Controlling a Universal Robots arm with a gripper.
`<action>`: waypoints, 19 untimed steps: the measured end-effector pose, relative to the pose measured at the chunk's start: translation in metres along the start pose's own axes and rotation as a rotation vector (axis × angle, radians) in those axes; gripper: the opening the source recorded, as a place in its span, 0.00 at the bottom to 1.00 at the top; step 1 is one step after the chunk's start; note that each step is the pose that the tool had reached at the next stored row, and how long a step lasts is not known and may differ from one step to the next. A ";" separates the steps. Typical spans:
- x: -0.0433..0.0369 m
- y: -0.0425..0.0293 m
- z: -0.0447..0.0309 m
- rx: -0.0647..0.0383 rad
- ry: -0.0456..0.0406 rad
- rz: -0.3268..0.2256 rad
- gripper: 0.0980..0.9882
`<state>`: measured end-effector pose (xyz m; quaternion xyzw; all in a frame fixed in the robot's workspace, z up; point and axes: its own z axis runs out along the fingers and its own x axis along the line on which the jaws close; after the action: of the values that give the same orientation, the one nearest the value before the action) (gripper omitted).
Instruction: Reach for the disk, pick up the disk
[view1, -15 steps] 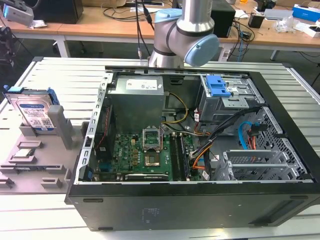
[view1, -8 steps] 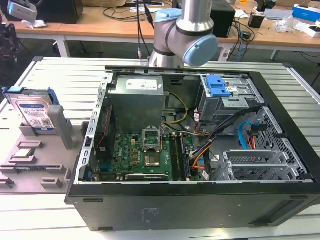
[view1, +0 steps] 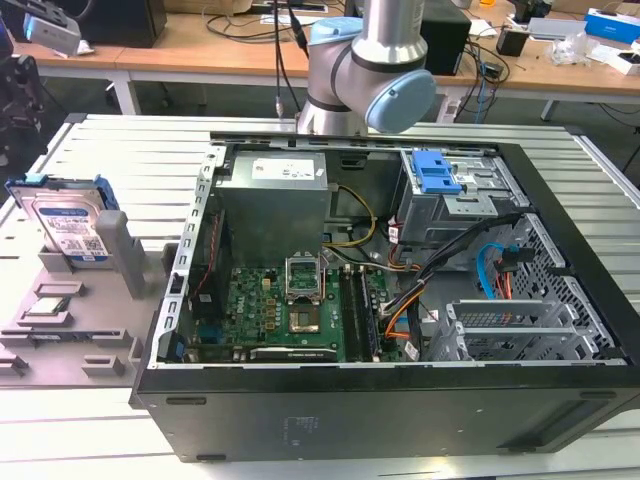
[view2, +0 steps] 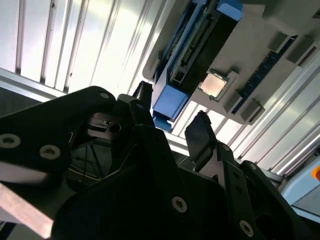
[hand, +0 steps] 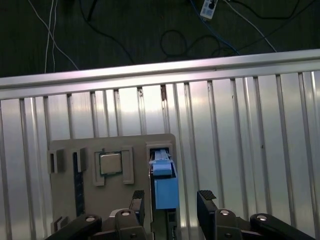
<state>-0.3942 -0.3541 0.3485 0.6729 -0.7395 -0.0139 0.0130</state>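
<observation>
Nearest you in the exterior view is the big black metal computer case (view1: 380, 410), open at the top. Inside it you can see a green motherboard (view1: 270, 310), a grey metal power-supply box (view1: 275, 205) and a bright blue plastic drive-bay latch (view1: 435, 172). The case rests on a ribbed silver aluminium table (view1: 120, 150). Behind the case rises the silver-and-pale-blue jointed robot arm (view1: 372, 75).

Beside the case, toward the exterior view's left, a flat grey plastic fixture plate (view1: 90, 345) lies on the table. The disk (view1: 68, 222), a flat rectangular silver-grey hard drive with a white-and-blue label and blue plastic side rails, stands on edge in a slot of that plate, tilted a little. It leans near a grey upright post (view1: 120, 250).

In the first wrist view you see the disk (hand: 164, 182) edge-on. The black two-finger gripper (hand: 171, 197) has its fingers (hand: 206, 210) spread apart, one to each side of the disk's blue rail. No finger is seen touching it, and you cannot tell how far above it they hang. The second wrist view shows the same spread of the gripper (view2: 172, 105) near the disk (view2: 172, 97).

Smallest item: a small square silver processor chip (view1: 45, 305) sits in a recess of the plate just beside the disk, as seen in both wrist views (hand: 110, 163) (view2: 212, 85).
</observation>
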 end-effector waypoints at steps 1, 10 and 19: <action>0.0000 -0.0001 0.0015 0.000 0.0001 0.000 0.50; 0.0000 -0.0004 0.0107 0.000 0.0001 0.000 0.50; 0.0000 -0.0007 0.0171 0.000 0.0000 0.000 0.50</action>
<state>-0.3942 -0.3541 0.3313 0.6729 -0.7395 -0.0140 0.0130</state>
